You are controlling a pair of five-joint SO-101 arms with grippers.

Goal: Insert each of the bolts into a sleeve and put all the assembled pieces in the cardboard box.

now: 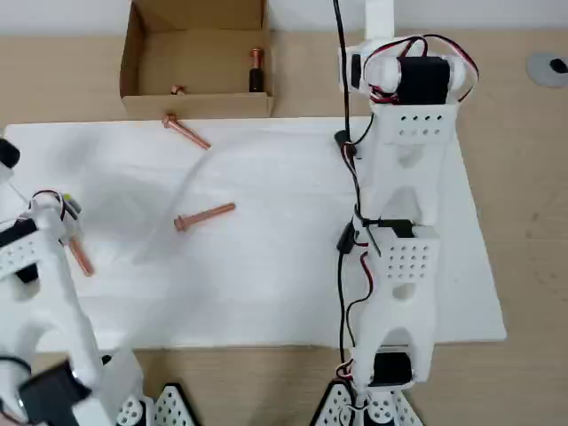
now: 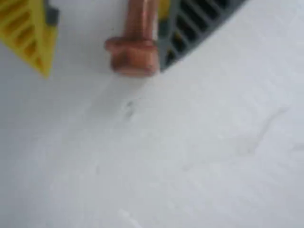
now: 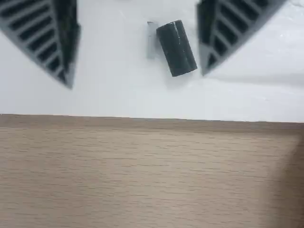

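Table (image 1: 519,177) bearing a white mat (image 1: 266,284). Cardboard box (image 1: 133,62) at the mat's far edge, two pieces inside. Right end effector (image 3: 137,78): fingers apart, black sleeve (image 3: 176,47) lying between them, nearer one finger, by the mat's edge. Left end effector (image 2: 103,69): fingers apart, copper bolt (image 2: 133,47) between them, against the grey finger. Loose bolt (image 1: 186,131) just beside the box; second loose bolt (image 1: 205,216) mid-mat.

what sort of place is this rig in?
Likely a lab or hobby workbench, not a factory line: white left arm and right arm at a wood-look table, a white mat as work surface, loose bolts and a plain cardboard box.
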